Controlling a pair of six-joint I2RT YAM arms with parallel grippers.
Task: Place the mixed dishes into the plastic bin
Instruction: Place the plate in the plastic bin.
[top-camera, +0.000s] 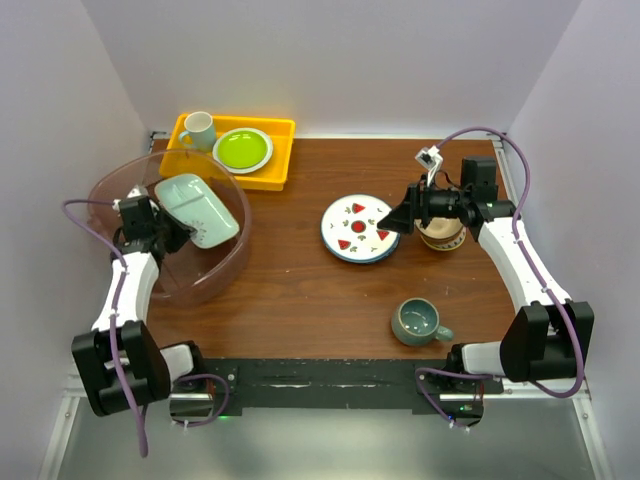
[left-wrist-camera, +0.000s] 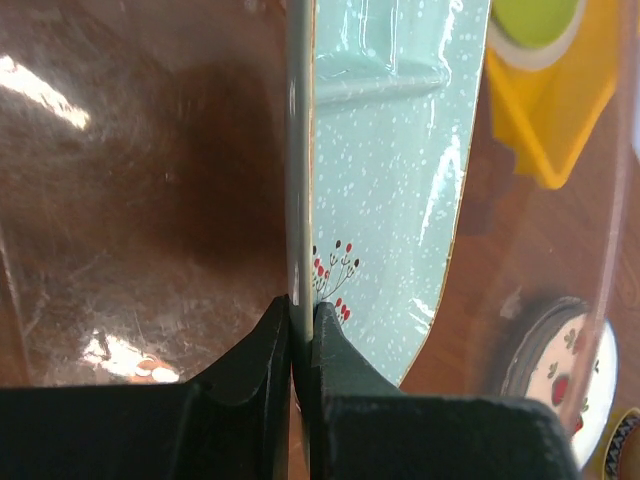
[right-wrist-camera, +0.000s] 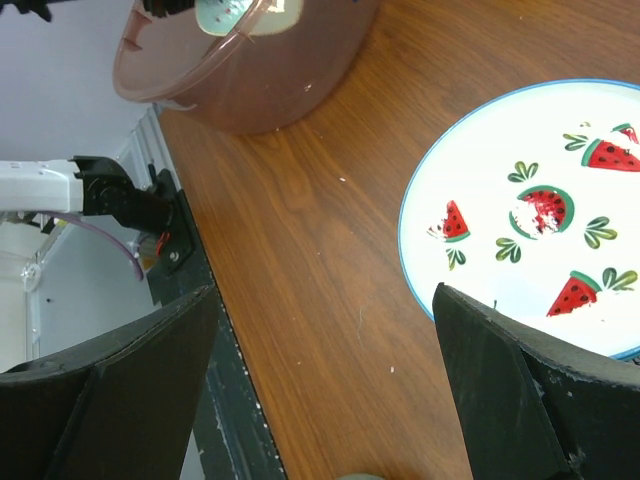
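Top: your L fingers (top-camera: 178, 232) clamp the pale green tray (top-camera: 200, 208), tilted inside the plastic bin (top-camera: 214, 276) at the left edge of the counter (top-camera: 290, 292); R fingers (top-camera: 393, 222), wide open & empty, sit at the watermelon plate (top-camera: 352, 230), right rim. L wrist: tray (left-wrist-camera: 390, 150) speckled, berry sprig. R wrist: plate (right-wrist-camera: 520, 200) blue-rimmed, bare counter beside.

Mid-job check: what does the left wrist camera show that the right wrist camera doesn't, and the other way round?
Only the left wrist view shows the left gripper shut on the rim of the pale green tray, the tray's berry print, and a corner of the yellow tray holding the lime-green plate.
Only the right wrist view shows the right gripper open above the table, and the left arm's base.
Both show the tray in the pinkish plastic bin and the watermelon plate on the table.
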